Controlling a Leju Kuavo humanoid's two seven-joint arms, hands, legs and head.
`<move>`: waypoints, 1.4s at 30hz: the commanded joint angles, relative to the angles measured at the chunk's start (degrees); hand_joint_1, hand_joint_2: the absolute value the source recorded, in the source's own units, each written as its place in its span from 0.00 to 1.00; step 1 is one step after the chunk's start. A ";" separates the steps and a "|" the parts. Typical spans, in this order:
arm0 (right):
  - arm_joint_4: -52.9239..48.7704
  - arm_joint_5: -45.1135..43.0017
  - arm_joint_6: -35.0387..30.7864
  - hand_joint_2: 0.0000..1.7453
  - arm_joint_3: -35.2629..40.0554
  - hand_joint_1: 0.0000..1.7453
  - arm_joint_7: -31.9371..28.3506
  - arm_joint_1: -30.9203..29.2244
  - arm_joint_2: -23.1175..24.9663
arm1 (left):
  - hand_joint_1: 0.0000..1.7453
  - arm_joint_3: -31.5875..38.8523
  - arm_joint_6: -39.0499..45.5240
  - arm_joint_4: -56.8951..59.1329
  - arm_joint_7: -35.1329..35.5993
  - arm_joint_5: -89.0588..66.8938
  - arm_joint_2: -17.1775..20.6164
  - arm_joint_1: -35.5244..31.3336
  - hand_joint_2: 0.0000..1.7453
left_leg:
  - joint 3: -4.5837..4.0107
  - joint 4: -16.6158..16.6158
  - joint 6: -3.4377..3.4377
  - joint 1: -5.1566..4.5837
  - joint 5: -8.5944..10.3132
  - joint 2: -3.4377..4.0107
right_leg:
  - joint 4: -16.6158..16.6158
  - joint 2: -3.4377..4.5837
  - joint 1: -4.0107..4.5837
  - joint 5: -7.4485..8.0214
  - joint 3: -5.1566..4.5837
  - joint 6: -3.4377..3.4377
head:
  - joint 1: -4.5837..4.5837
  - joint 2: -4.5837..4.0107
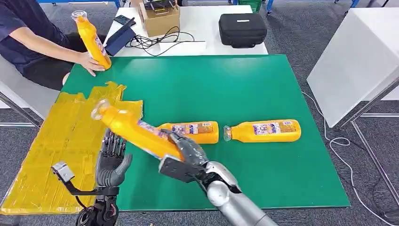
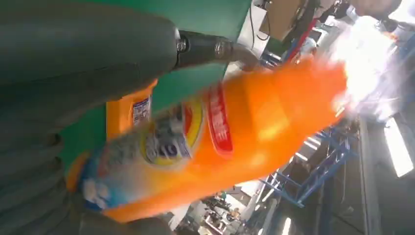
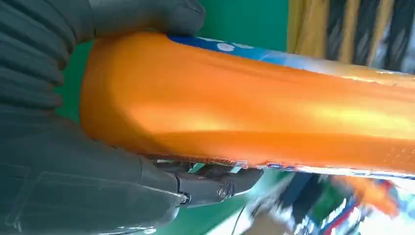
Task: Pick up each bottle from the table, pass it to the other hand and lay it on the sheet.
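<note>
My right hand [image 1: 186, 153] grips the base end of an orange bottle [image 1: 136, 132] and holds it tilted in the air, cap toward the yellow sheet [image 1: 56, 141]. The right wrist view has that hand [image 3: 73, 147] wrapped around the bottle's body [image 3: 244, 112]. Just under the raised bottle is my left hand [image 1: 112, 162], its fingers apart and pointing up; I cannot tell whether they touch it. In the left wrist view the bottle [image 2: 220, 142] is blurred, close in front of the left hand's thumb [image 2: 210, 49]. Two more orange bottles [image 1: 195, 132] [image 1: 266, 131] lie on the green mat [image 1: 226, 84].
A person seated at the far left holds a fourth orange bottle [image 1: 91, 40] upright on the mat's corner. Behind the mat a white table carries a cardboard box [image 1: 161, 19], cables and a black case [image 1: 242, 29]. A white board [image 1: 357, 61] stands to the right.
</note>
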 commanded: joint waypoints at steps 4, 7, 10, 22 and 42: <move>14.07 -0.82 -0.47 1.00 16.32 1.00 1.47 -5.69 5.96 | 0.00 1.18 1.22 -6.33 1.73 0.26 -2.75 2.86 1.00 | 0.20 0.04 -0.09 0.10 -0.17 0.25 | -0.04 0.15 0.09 -0.06 0.18 0.04 | 0.02 0.00; 13.97 -0.91 -0.60 1.00 18.92 1.00 1.96 -5.46 5.96 | 0.00 2.05 0.75 -7.63 2.59 0.05 -3.58 3.54 1.00 | 0.02 0.00 -0.03 0.06 -0.06 0.08 | -0.03 0.03 0.06 -0.03 0.02 0.03 | 0.02 0.00; 13.66 0.29 -1.57 1.00 21.49 1.00 1.99 -5.14 5.96 | 0.00 2.86 -0.73 -7.63 4.05 1.12 -3.93 3.95 1.00 | -0.06 -0.03 -0.03 0.05 -0.03 0.00 | -0.06 -0.05 0.05 -0.03 -0.05 0.03 | 0.02 0.00; 13.77 3.44 -2.55 1.00 24.45 1.00 2.36 -3.68 5.96 | 0.00 3.15 -3.50 -7.12 5.05 3.13 -3.76 4.02 1.00 | 0.15 -0.03 -0.07 0.14 -0.11 -0.12 | -0.17 -0.25 0.14 -0.11 0.25 0.07 | 0.02 0.00; 15.83 5.78 -3.39 1.00 24.04 1.00 0.57 -2.96 5.95 | 1.00 5.67 -5.55 -7.32 8.73 6.99 -4.64 4.00 1.00 | -0.01 -0.06 -0.04 0.08 -0.01 -0.15 | -0.14 -0.25 0.07 -0.06 0.03 0.04 | 0.02 0.00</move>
